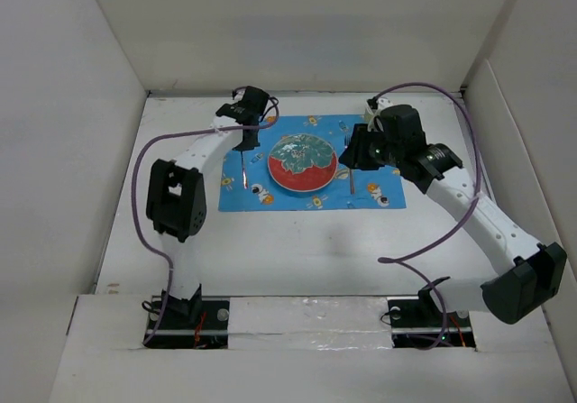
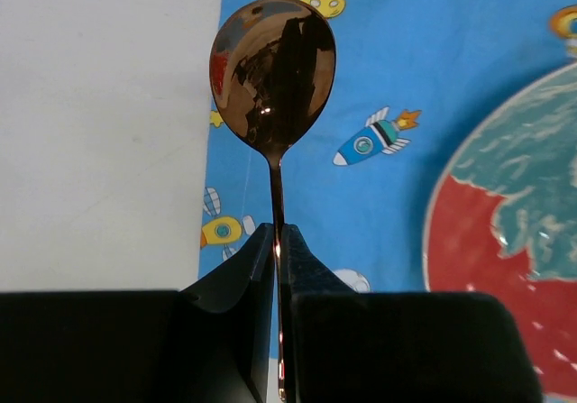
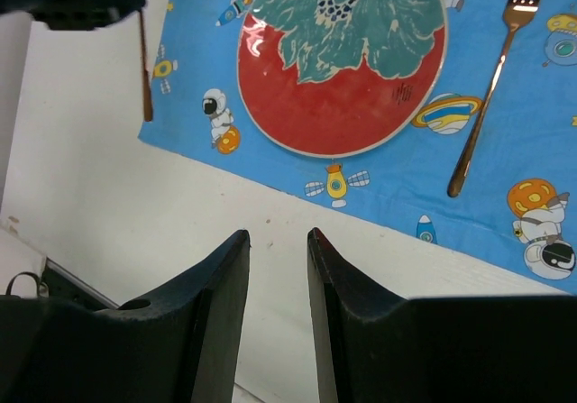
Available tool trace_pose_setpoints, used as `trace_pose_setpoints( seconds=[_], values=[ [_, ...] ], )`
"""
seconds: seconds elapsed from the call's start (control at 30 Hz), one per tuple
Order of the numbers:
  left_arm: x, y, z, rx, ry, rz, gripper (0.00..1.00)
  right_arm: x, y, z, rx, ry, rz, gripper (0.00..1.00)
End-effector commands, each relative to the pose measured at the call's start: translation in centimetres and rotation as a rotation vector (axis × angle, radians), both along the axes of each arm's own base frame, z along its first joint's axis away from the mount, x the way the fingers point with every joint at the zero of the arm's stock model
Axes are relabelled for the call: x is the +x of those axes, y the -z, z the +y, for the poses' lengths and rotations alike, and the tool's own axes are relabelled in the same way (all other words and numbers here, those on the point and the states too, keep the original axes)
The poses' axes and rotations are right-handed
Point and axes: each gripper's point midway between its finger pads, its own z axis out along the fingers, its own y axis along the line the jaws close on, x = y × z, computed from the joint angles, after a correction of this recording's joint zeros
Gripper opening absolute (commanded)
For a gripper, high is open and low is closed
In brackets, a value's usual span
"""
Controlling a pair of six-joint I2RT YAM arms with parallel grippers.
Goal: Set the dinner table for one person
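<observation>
We find the left gripper (image 2: 277, 233) closed tight on the thin handle of a copper-coloured spoon (image 2: 273, 74), jaws meeting on the metal with no gap showing. The spoon's bowl stands clear beyond the fingertips, over the left margin of a blue cartoon-print placemat (image 2: 406, 69), where the cloth meets the bare white surface. We cannot tell whether the spoon touches the cloth.

The right gripper (image 3: 278, 237) stands partly open, with nothing between its jaws. It hangs over the right part of the placemat.

The dinner table (image 1: 297, 250) is the large white top under both arms. The placemat lies flat in its far half, roughly centred between the arms. On the placemat we note a round plate (image 3: 343, 87), red and green, at the middle. A fork (image 3: 491, 83) of the same copper colour lies flat to the plate's right, tines toward the far side, apart from the plate. The spoon is on the plate's left, likewise apart from it.
</observation>
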Motion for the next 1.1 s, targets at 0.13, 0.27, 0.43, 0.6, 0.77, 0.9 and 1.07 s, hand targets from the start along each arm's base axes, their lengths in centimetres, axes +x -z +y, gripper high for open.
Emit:
trace_pose_setpoints(
  seconds=[0.13, 0.27, 0.43, 0.6, 0.77, 0.9, 1.07],
  values=[
    [1.1, 1.7, 0.5, 0.113, 0.051, 0.075, 0.0, -0.5, -0.9, -2.2, 0.006, 0.055, -0.033, 0.37],
    [1.3, 2.6, -0.1, 0.087, 0.068, 0.078, 0.0, -0.8, -0.5, -2.3, 0.006, 0.057, -0.02, 0.37],
    [1.7, 4.3, -0.7, 0.074, 0.083, 0.106, 0.0, -0.6, -0.2, -2.4, -0.004, 0.067, -0.013, 0.37],
    [2.0, 5.5, -1.1, 0.066, 0.089, 0.119, 0.0, -0.5, 0.1, -2.4, -0.01, 0.067, -0.005, 0.37],
    [2.7, 5.9, -1.5, 0.062, 0.093, 0.113, 0.0, -0.5, 0.8, -2.2, -0.015, 0.063, 0.014, 0.37],
    [3.0, 6.3, -1.6, 0.06, 0.098, 0.114, 0.0, -0.5, 1.7, -2.1, -0.022, 0.056, 0.038, 0.37],
    [2.8, 7.6, -1.4, 0.078, 0.097, 0.132, 0.0, -0.3, 2.5, -2.1, -0.034, 0.06, 0.054, 0.37]
  ],
)
